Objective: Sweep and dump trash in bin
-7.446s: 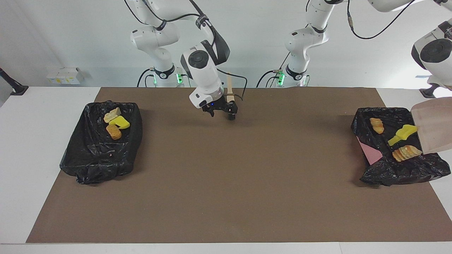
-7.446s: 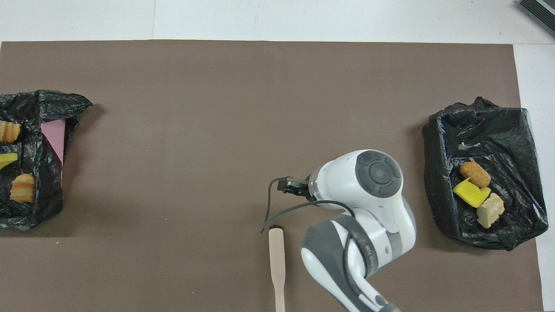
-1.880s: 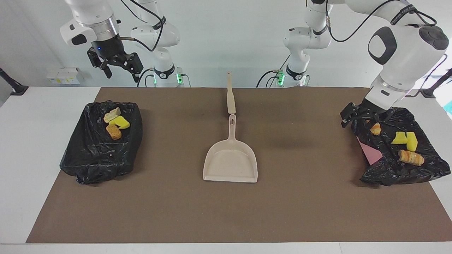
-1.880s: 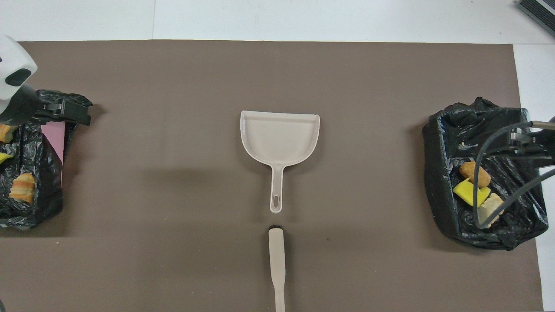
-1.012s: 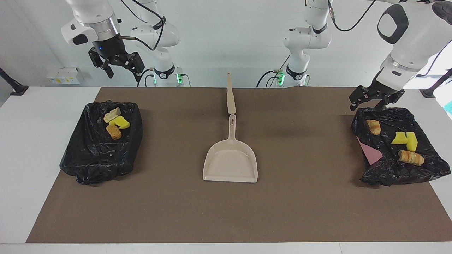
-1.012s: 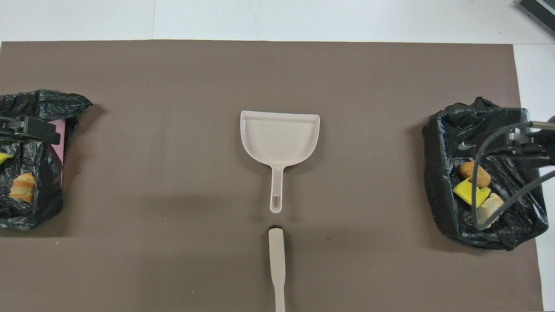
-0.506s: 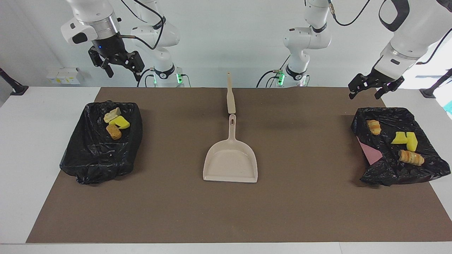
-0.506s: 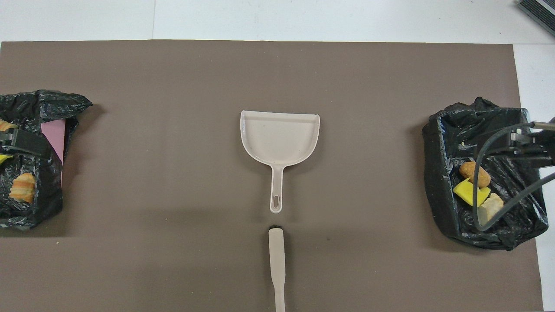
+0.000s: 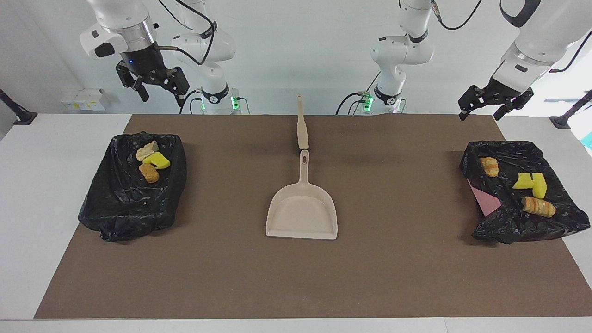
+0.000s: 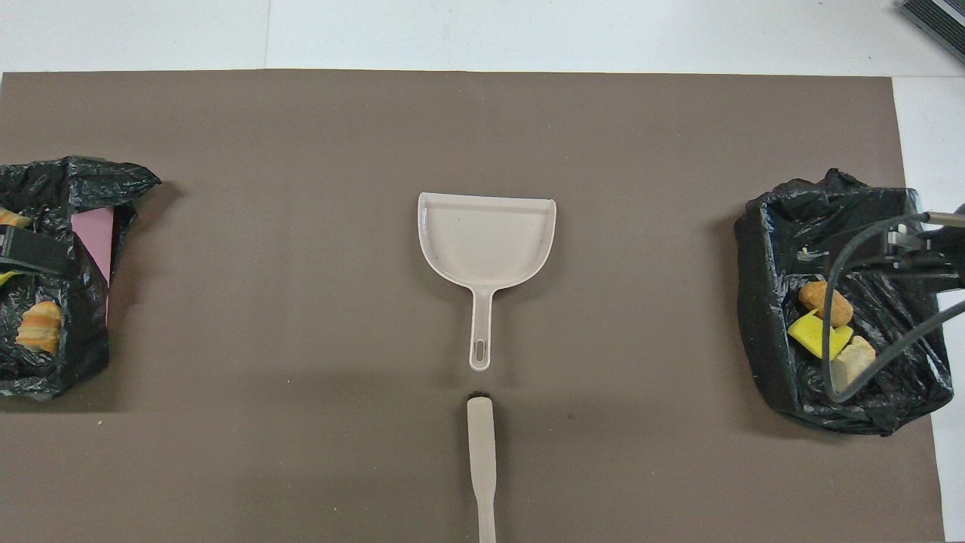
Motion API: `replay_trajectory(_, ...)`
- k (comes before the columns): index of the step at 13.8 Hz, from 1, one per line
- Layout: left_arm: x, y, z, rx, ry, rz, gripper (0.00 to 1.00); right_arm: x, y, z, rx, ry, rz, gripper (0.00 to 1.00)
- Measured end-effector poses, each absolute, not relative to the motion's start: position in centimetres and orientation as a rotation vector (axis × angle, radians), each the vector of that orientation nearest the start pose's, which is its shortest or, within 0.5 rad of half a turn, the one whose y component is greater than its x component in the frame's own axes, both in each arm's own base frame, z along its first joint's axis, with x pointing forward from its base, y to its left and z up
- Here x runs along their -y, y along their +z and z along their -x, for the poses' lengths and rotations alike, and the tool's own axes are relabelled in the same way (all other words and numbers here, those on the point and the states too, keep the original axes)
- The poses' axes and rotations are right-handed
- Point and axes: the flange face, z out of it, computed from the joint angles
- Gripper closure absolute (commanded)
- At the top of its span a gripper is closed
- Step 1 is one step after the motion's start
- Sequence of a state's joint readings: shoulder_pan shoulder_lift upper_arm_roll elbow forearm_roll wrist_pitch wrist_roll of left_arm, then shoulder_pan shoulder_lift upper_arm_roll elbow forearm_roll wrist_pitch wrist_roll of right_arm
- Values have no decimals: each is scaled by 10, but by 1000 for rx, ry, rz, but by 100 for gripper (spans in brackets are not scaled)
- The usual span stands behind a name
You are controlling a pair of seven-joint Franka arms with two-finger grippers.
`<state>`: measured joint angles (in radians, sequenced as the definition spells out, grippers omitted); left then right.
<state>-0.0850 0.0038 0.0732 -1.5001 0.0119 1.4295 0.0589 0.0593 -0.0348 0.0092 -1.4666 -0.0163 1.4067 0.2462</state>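
1. Notably, the trash [image 9: 154,160], spongy yellow chunks and bready lumps, lay inside two crinkled black-lined bins [image 9: 120,208].
2. Both grippers, left gripper [image 9: 494,104] and right gripper [image 9: 155,88], hung raised, jaws wide, holding nothing.

arms: two, glossy white rounded shells, dark grey round joint caps | cables: black, looping loose along the links | bases: black collar rings, green lights glowing | right gripper [image 9: 155,88]: black, below a silver wrist ring with a small blue light | left gripper [image 9: 495,104]: black, on a white wrist
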Motion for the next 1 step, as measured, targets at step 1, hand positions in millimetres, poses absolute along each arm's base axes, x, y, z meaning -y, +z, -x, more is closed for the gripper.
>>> replay_trajectory(1, 5, 643, -541, -109, 117, 3127, 0, -34, 677, -524, -284, 35, 3149, 0)
